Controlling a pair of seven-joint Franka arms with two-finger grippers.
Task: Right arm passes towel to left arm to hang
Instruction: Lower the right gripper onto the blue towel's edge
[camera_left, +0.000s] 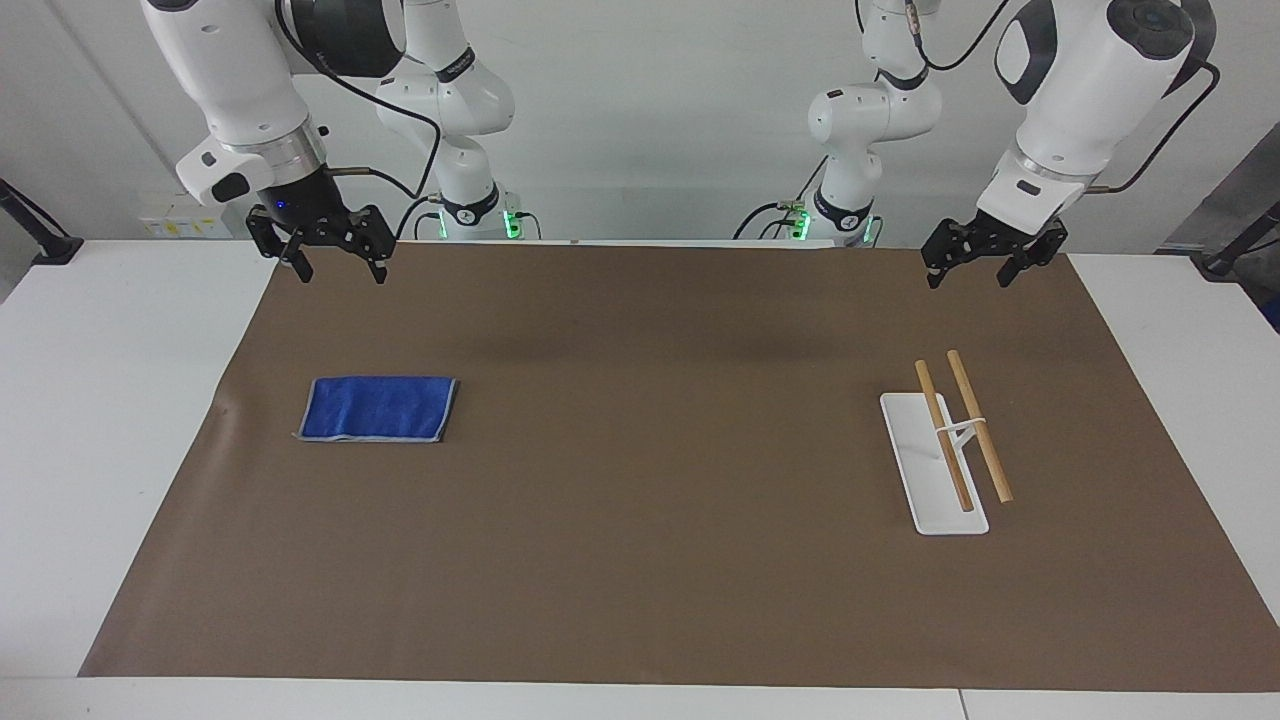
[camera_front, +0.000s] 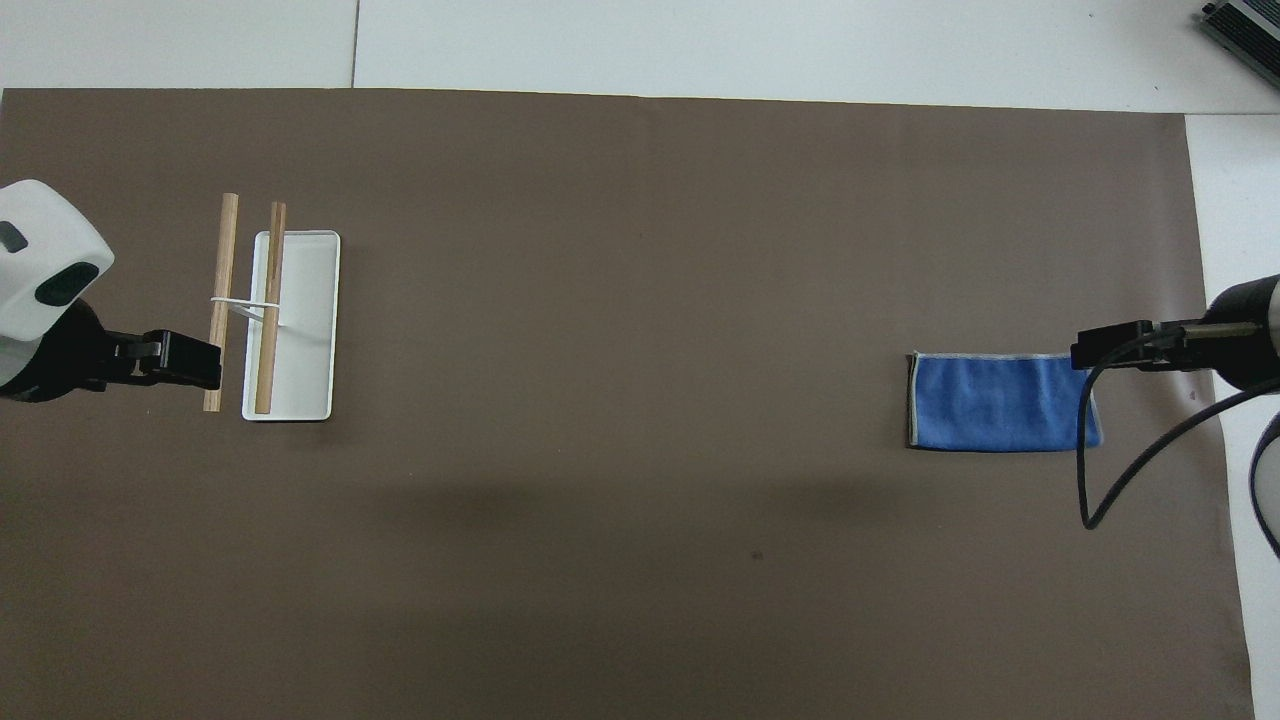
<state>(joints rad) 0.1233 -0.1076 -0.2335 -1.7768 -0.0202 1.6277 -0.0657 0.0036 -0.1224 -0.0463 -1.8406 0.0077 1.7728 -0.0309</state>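
Note:
The blue towel (camera_left: 378, 408) (camera_front: 1000, 402) lies flat and folded on the brown mat, toward the right arm's end of the table. My right gripper (camera_left: 340, 272) (camera_front: 1090, 352), with a blue light on its wrist, hangs open and empty in the air near the mat's edge. It is well above the towel and not touching it. My left gripper (camera_left: 967, 278) (camera_front: 205, 362) waits open and empty, raised over the mat at the left arm's end, close to the rack.
A rack with a white base (camera_left: 925, 475) (camera_front: 305, 330) and two wooden rods (camera_left: 982, 435) (camera_front: 222, 300) stands on the mat (camera_left: 650, 500) toward the left arm's end. A black cable (camera_front: 1085, 470) loops down from the right wrist.

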